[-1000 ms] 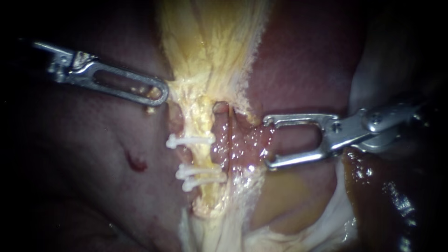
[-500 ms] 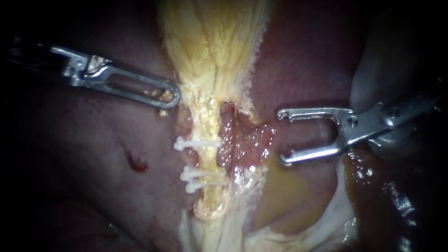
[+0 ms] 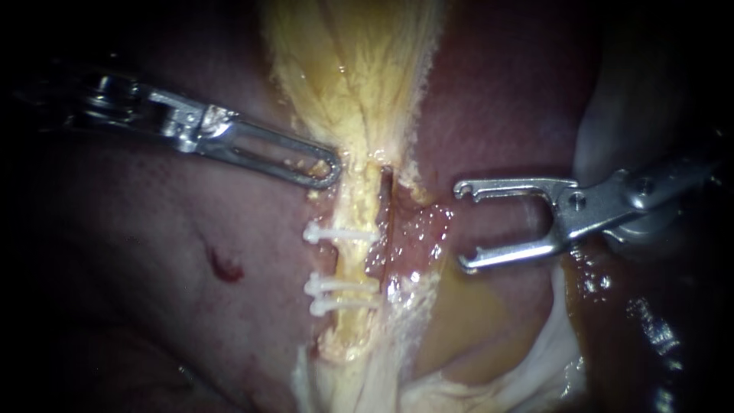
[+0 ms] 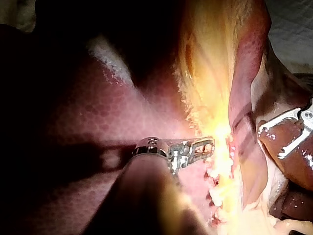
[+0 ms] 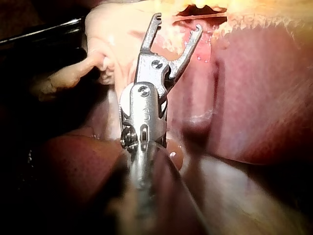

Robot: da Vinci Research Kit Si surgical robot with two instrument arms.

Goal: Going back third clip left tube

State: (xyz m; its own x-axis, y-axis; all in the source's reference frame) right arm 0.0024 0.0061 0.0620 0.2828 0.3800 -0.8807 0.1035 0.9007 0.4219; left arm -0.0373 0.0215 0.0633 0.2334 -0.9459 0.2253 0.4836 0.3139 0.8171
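A: Right instrument (image 3: pixel 461 226)?
B: Jaws spread wide, empty. The tips sit just right of the wet red tissue and apart from the left tube (image 3: pixel 358 256).
A: Left instrument (image 3: pixel 327 172)?
B: Jaws closed together, no grip seen. The tip touches the yellow tissue at the tube's upper end.
A: Clips?
B: Three white ones cross the tube below that tip: top clip (image 3: pixel 336 232) alone, lower clips (image 3: pixel 342 285) close together. Liver (image 3: pixel 191 252) lies left.

The liver (image 3: pixel 138 321) carries a small red spot (image 3: pixel 223 268), well apart from yellow fibrous tissue (image 3: pixel 348 69).
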